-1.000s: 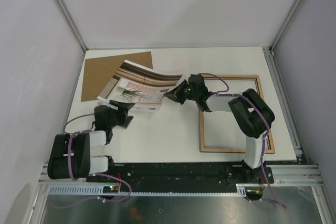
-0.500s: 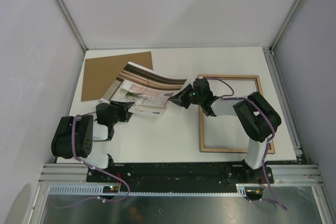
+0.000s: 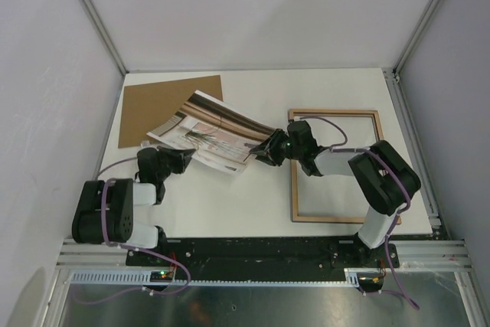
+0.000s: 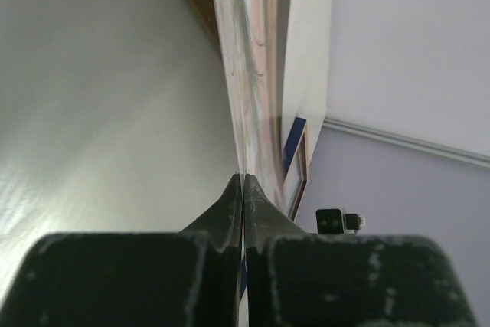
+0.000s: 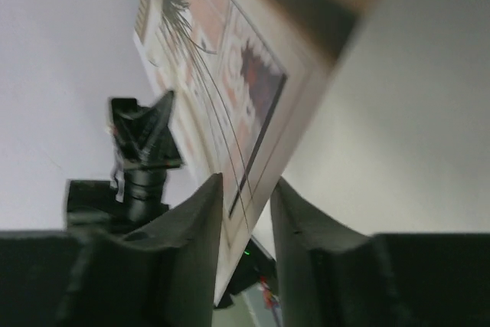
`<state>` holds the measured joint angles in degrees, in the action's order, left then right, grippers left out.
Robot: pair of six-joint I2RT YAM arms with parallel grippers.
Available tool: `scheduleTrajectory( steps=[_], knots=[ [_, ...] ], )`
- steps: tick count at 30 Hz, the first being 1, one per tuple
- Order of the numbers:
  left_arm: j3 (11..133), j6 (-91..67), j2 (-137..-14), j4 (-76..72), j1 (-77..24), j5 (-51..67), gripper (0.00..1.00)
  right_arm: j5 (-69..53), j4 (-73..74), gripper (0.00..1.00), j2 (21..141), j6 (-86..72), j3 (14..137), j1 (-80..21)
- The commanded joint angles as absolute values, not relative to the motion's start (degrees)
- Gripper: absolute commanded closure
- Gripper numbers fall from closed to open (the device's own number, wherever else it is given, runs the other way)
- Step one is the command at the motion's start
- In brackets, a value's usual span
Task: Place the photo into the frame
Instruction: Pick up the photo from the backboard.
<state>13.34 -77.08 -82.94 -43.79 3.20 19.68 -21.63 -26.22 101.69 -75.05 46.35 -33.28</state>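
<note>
Left of the frame (image 3: 321, 220), the photo (image 3: 216, 129) is held up: left gripper (image 3: 184, 158) clamped on its near edge, right gripper (image 3: 259, 151) parted around its right edge.

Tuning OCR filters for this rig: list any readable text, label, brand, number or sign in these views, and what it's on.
No text can be read in any view.
the photo: printed window scene only, no caption or lettering legible.
the frame: bare wood, no label seen.
brown board: plain.
small circuit board on the front rail: a green light, any markings too small to read.
</note>
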Motion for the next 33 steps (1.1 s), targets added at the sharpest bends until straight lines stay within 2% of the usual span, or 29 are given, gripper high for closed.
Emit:
scheduleTrajectory(
  steps=[1, 5, 8, 10, 13, 19, 24, 27, 33],
  knots=[
    [17.77, -71.44, -74.94, -35.44, 3.64, 21.05, 1.0, -22.29, -17.46, 0.56, 94.84, -64.24, 45.96, -33.59],
    [23.23, -66.47, -67.78, -22.16, 3.24, 21.02, 1.0, -18.97, -4.32, 0.4, 85.33, -51.42, 44.52, -33.55],
    [28.18, -63.82, -64.18, -13.16, 2.81, 20.65, 1.0, -11.64, 5.81, 0.35, 75.64, -44.31, 44.64, -34.0],
    [31.0, -62.89, -62.45, -8.3, 2.13, 20.48, 1.0, -6.65, 12.22, 0.32, 70.85, -39.53, 47.35, -35.33],
    [35.1, -62.69, -60.63, -2.09, -0.1, 18.81, 1.0, 4.57, 22.7, 0.29, 69.13, -31.13, 58.17, -42.53],
    [45.23, -63.43, -61.21, 9.95, -10.04, 12.12, 1.0, 27.93, 35.36, 0.23, 78.44, -18.12, 78.89, -60.02],
    [49.84, -66.13, -62.13, 13.82, -15.26, 8.46, 1.0, 41.89, 39.72, 0.18, 88.52, -6.66, 91.2, -69.45],
    [52.31, -66.44, -62.61, 15.29, -17.08, 7.64, 1.0, 45.57, 39.77, 0.17, 92.63, -0.38, 93.71, -71.93],
    [55.23, -65.93, -63.13, 17.53, -18.49, 7.04, 1.0, 43.59, 38.61, 0.16, 94.3, 5.09, 95.1, -72.96]
  ],
)
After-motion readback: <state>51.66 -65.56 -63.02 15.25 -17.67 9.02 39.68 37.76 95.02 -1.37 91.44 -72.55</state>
